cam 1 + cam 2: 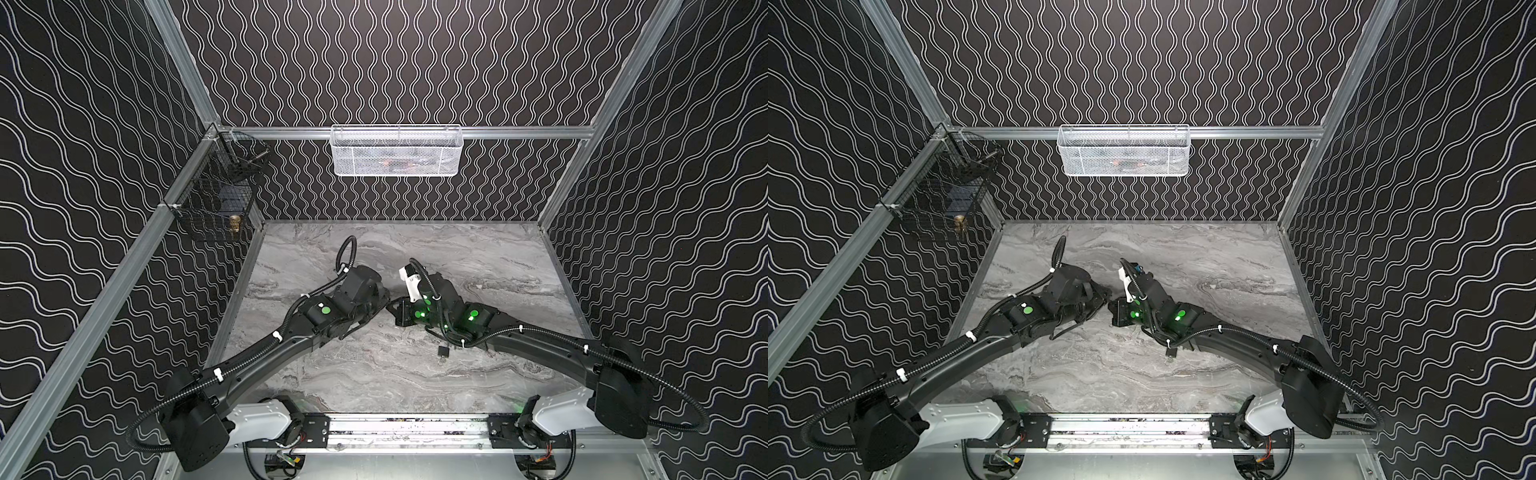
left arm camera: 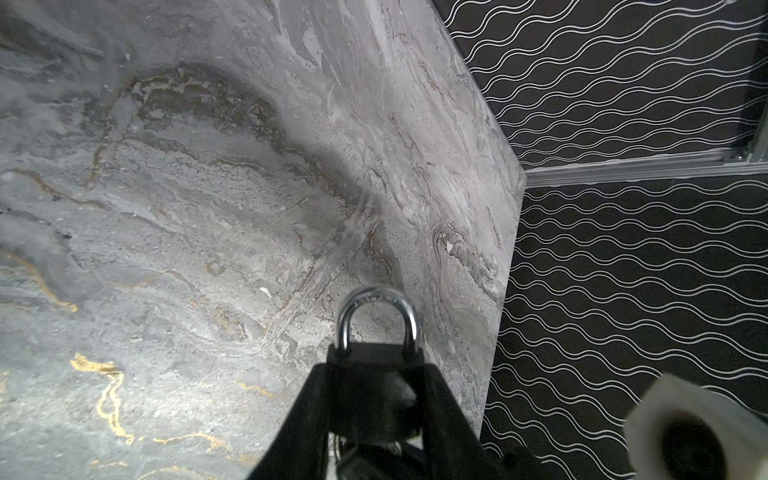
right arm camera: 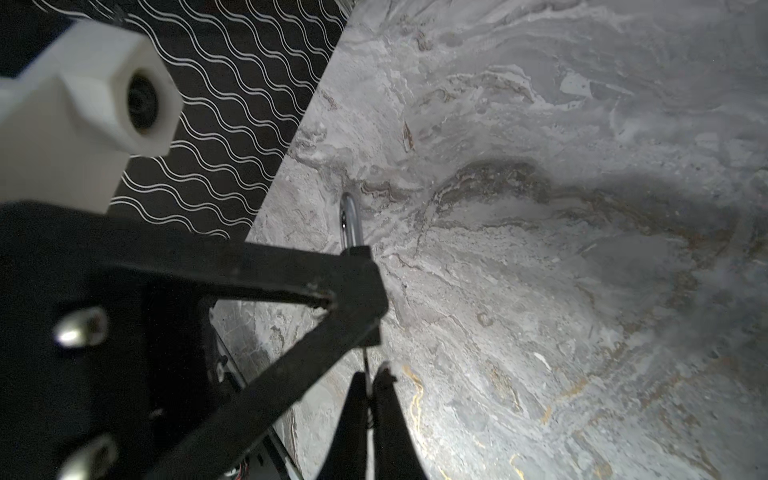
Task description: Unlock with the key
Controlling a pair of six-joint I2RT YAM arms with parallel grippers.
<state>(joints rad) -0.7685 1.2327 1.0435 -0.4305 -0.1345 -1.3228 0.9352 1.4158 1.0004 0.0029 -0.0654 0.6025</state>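
While L gripper (image 2: 374,370) clamps the black padlock (image 2: 368,386) by its body, jaws at mid width w/ a finger on each side, the silver shackle (image 2: 376,309) sticks out past the fingertips, both legs seated in the body. Padlock is held over the marble table (image 1: 478,257), straight out in front of the white mesh basket (image 1: 397,151) & well apart from it, approx mid-table. R gripper (image 3: 371,374) comes at it from the end opposite the shackle: jaws v. narrow, a thin key (image 3: 366,359) edge-on btwn them, running up to the padlock's underside. Can't tell if the pads actually pinch the key or just flank it. The two grippers nearly meet in both top views, hiding the lock there. Second small padlock (image 1: 444,352) lies flat on the table, further out from the white basket than the held one. Black wire basket (image 1: 216,199) hangs on the side wall, left of the white basket.
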